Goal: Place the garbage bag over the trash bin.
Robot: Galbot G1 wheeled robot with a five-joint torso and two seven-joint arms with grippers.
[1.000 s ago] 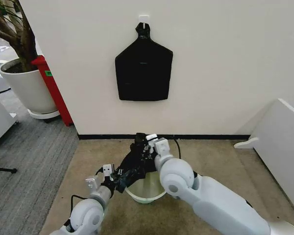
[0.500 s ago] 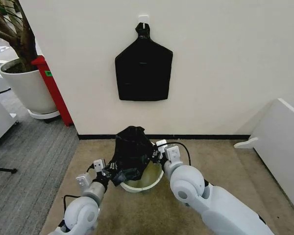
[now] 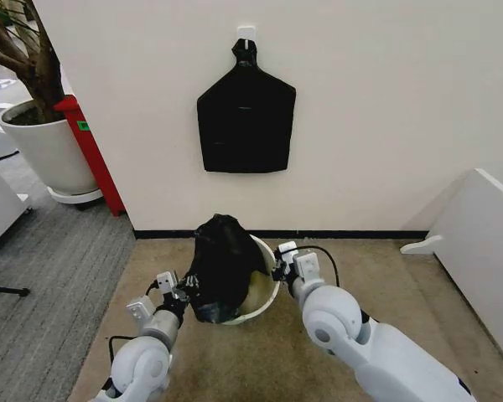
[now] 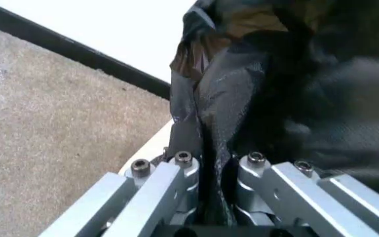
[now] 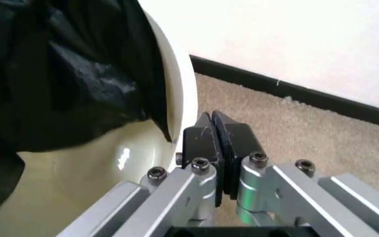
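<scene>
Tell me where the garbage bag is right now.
In the head view, the garbage bag drapes over the left side of the trash bin, pinched by the left gripper.

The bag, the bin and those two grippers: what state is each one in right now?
garbage bag: crumpled, draped over the bin's left side, mouth not spread around the rim.
trash bin: tilted, lidless, right part of the rim bare.
left gripper: shut on the garbage bag, at the bin's left.
right gripper: shut with nothing between its fingers, beside the rim's outer right side.
black bundle: hanging flat on the wall.
</scene>
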